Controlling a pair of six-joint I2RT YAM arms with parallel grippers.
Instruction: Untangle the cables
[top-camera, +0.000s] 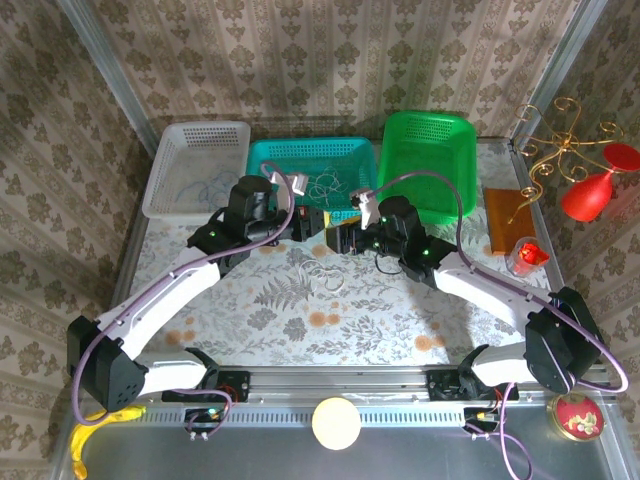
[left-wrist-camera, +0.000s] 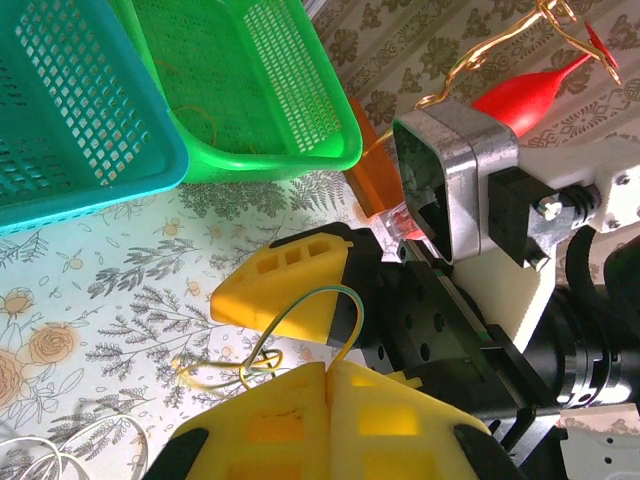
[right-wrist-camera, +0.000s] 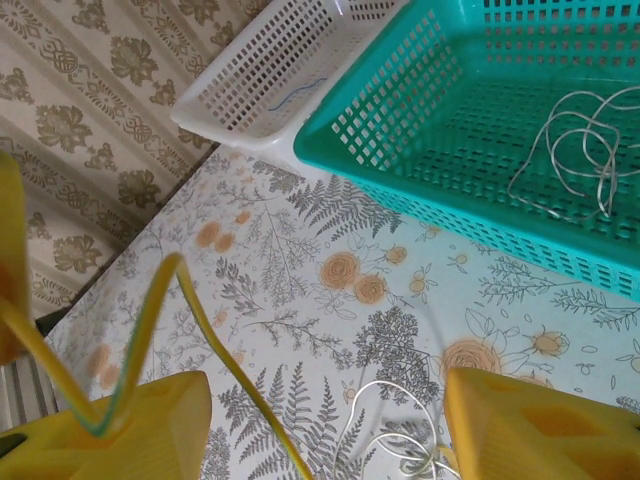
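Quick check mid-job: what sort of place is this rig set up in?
Probably a staged robot test booth dressed as a home: patterned wallpaper walls on metal frame posts, a floral tablecloth, and the left arm and right arm bolted to an aluminium rail at the near edge.

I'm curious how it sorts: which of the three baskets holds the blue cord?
The white basket, leftmost, with the blue cord; the teal basket beside it holds whitish cord.

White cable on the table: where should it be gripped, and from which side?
Probably the far arc of the white cable: it is a single strand there, lying flat on the table. Come straight down from above with the open right claw straddling the strand.
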